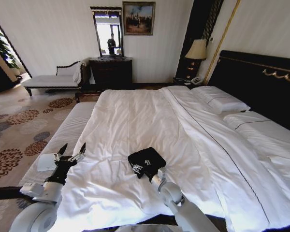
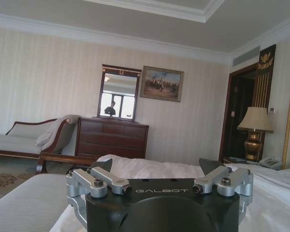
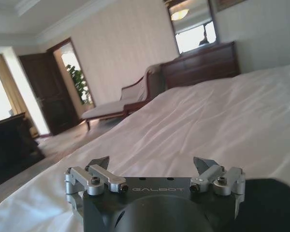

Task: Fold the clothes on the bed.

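Observation:
The clothes (image 1: 147, 158), a black top bunched into a small compact bundle, lie on the white duvet near the front of the bed (image 1: 135, 116). My right gripper (image 1: 143, 169) is moving at the bundle's near edge. The right wrist view shows the right gripper (image 3: 152, 163) open, nothing between its fingers, with black fabric (image 3: 273, 203) just beside it. My left gripper (image 1: 72, 150) is raised over the duvet's left edge, well left of the clothes. Its fingers are spread open and empty, as the left wrist view of the gripper (image 2: 154, 166) also shows.
A pale upholstered bench (image 1: 63, 137) runs along the bed's left side with a white card (image 1: 47, 162) on it. Pillows (image 1: 220, 99) and the black headboard (image 1: 261, 82) are at the right. A chaise (image 1: 53, 79), dresser (image 1: 111, 72) and lamp (image 1: 197, 50) line the far wall.

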Robot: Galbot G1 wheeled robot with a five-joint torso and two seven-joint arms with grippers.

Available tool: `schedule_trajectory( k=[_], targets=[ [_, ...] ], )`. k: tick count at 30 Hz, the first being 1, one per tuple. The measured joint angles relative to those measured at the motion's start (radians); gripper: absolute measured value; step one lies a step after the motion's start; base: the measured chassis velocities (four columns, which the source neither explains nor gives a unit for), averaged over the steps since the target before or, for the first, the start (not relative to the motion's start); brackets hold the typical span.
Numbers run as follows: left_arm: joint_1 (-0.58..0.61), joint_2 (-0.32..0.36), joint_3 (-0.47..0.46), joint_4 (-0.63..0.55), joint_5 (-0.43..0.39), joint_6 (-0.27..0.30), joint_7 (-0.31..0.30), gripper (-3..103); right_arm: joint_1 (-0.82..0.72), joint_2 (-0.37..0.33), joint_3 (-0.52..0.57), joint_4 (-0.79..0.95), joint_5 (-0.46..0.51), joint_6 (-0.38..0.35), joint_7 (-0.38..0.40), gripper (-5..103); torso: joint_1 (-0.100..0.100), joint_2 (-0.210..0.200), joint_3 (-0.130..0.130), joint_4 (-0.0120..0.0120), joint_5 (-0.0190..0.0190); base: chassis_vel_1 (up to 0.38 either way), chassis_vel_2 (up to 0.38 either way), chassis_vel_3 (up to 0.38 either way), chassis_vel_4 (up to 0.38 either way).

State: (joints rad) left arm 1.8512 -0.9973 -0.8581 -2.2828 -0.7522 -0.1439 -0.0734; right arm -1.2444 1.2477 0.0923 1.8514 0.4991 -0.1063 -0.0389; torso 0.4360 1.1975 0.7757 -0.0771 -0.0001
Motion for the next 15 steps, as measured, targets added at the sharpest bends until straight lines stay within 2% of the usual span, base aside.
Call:
schedule_trajectory(
  k=[1, 2, 4, 8, 9, 12, 15],
  targets=[
    [0.0, 0.0, 0.0, 0.0, 0.0, 0.0, 0.0, 100, 0.007, 0.006, 0.016, -0.018, -0.003, 0.018, 0.008, 98, 0.0, 0.0, 0.0, 0.0, 0.0, 0.0, 0.0, 0.0, 0.0],
    [0.0, 0.0, 0.0, 0.0, 0.0, 0.0, 0.0, 100, 0.031, 0.017, 0.042, -0.08, -0.039, 0.08, 0.018, 99, 0.0, 0.0, 0.0, 0.0, 0.0, 0.0, 0.0, 0.0, 0.0],
    [0.0, 0.0, 0.0, 0.0, 0.0, 0.0, 0.0, 100, 0.04, 0.021, 0.048, -0.106, -0.061, 0.103, 0.02, 100, 0.0, 0.0, 0.0, 0.0, 0.0, 0.0, 0.0, 0.0, 0.0],
    [0.0, 0.0, 0.0, 0.0, 0.0, 0.0, 0.0, 100, 0.094, 0.056, 0.052, -0.297, -0.279, 0.251, 0.019, 100, 0.0, 0.0, 0.0, 0.0, 0.0, 0.0, 0.0, 0.0, 0.0],
    [0.0, 0.0, 0.0, 0.0, 0.0, 0.0, 0.0, 100, 0.094, 0.056, 0.052, -0.297, -0.279, 0.251, 0.019, 100, 0.0, 0.0, 0.0, 0.0, 0.0, 0.0, 0.0, 0.0, 0.0],
    [0.0, 0.0, 0.0, 0.0, 0.0, 0.0, 0.0, 100, 0.126, 0.104, 0.021, -0.423, -0.399, 0.328, 0.018, 100, 0.0, 0.0, 0.0, 0.0, 0.0, 0.0, 0.0, 0.0, 0.0],
    [0.0, 0.0, 0.0, 0.0, 0.0, 0.0, 0.0, 100, 0.145, 0.137, 0.007, -0.489, -0.454, 0.365, 0.016, 100, 0.0, 0.0, 0.0, 0.0001, 0.0, 0.0, 0.0, 0.0, 0.0]
  ],
)
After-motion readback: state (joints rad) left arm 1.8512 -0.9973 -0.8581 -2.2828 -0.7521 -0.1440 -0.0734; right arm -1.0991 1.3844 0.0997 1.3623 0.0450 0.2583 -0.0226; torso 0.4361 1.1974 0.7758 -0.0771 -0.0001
